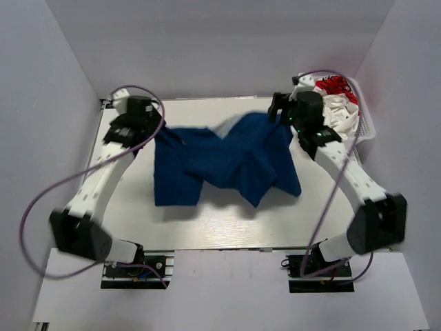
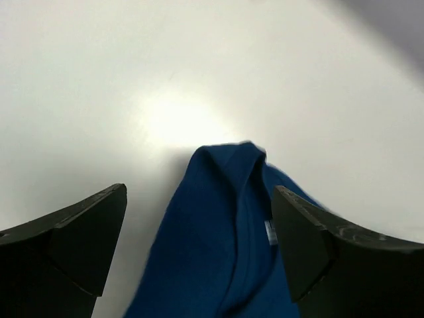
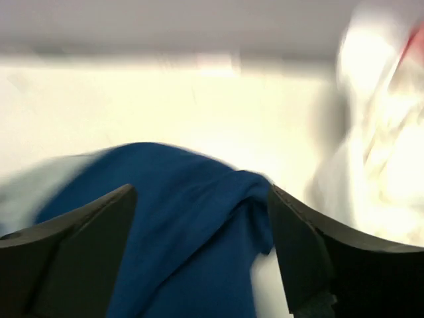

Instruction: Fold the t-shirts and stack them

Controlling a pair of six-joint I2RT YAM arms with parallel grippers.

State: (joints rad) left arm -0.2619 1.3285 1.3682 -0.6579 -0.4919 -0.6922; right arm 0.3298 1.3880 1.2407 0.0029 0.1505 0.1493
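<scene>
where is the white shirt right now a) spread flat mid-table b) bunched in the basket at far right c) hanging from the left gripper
b: the white shirt sits bunched in the basket at the far right corner.

White table (image 1: 207, 221) fills middle of top view, matte and pale. Grey-white walls box it in on three sides: back wall (image 1: 220, 48), left wall (image 1: 41, 103), right wall (image 1: 413, 103). White ledge (image 1: 227, 296) runs along near edge. Light soft, even, from above. Bright glare patch (image 2: 175, 122) on tabletop in left wrist view. Shadows faint.
</scene>
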